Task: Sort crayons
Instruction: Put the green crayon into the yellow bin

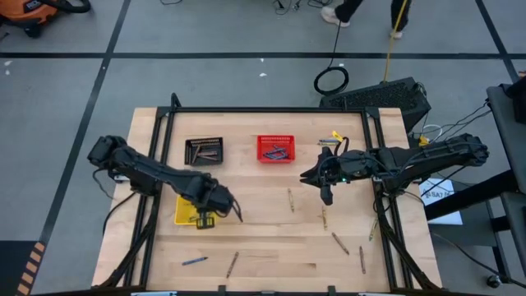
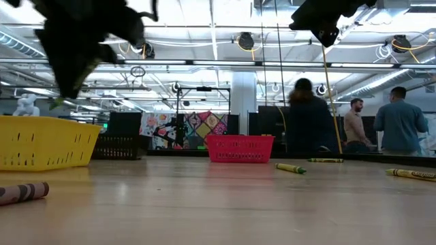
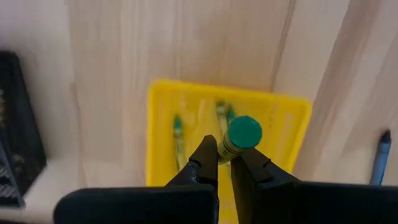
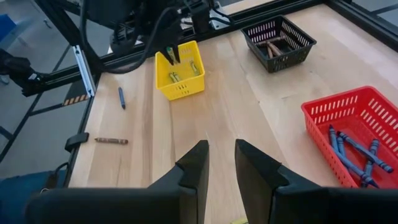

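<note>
**Two arms over the surface: left end effector holds a crayon above the yellow basket**

Two dark arms reach in over the wooden surface point(image 1: 263, 247) from opposite sides. Three mesh baskets stand on it: a black basket point(image 1: 204, 151) and a red basket point(image 1: 276, 149) toward the far edge, and a yellow basket point(image 1: 191, 211) nearer the front, partly covered by the left arm in the high view.

The left end effector point(image 3: 224, 163) hangs directly above the yellow basket, its fingers pinched on a yellow-green crayon point(image 3: 237, 138) that points end-on at the wrist camera, so its length cannot be read. Two or three more yellow-green crayons lie in the basket below; the fingers hide part of its floor.

The right end effector point(image 4: 221, 163) hovers above bare wood between the red basket and the loose crayons, its fingers a narrow gap apart and holding nothing.

The red basket holds blue crayons point(image 4: 354, 152); the black basket holds brown ones point(image 4: 273, 47); an exact count cannot be made out in either.

Loose crayons lie scattered on the front half of the surface: a blue crayon point(image 1: 195, 261), a brown crayon point(image 1: 233, 263) near it, and several toward the right point(image 1: 340, 243). In the low view the arms are cut off at the top edge.
</note>
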{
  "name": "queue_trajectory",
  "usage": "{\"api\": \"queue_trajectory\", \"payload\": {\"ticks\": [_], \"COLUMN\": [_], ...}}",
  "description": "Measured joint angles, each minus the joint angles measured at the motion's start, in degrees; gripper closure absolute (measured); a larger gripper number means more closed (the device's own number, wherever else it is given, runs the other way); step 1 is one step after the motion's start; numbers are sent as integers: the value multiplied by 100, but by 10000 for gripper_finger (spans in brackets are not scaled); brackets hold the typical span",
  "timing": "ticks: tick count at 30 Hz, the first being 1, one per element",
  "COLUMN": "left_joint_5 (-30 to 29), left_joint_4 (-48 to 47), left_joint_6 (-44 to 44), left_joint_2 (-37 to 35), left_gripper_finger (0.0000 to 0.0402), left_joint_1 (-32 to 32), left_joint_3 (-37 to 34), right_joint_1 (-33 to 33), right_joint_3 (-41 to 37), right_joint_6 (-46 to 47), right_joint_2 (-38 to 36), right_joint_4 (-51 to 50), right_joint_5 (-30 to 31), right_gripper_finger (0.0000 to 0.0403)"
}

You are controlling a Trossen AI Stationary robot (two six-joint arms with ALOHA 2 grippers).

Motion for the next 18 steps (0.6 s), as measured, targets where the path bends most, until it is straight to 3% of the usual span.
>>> {"api": "queue_trajectory", "payload": {"ticks": [7, 18], "left_joint_5": [93, 433], "left_joint_4": [-25, 297], "left_joint_6": [-209, -217], "left_joint_2": [8, 9], "left_gripper_finger": [390, 388], "left_joint_1": [-331, -325], "left_joint_3": [-562, -1419], "right_joint_1": [0, 0], "right_joint_3": [0, 0], "right_joint_6": [0, -7], "right_joint_2": [0, 0], "right_joint_4": [10, 10], "right_joint_5": [8, 9], "right_gripper_finger": [337, 337]}}
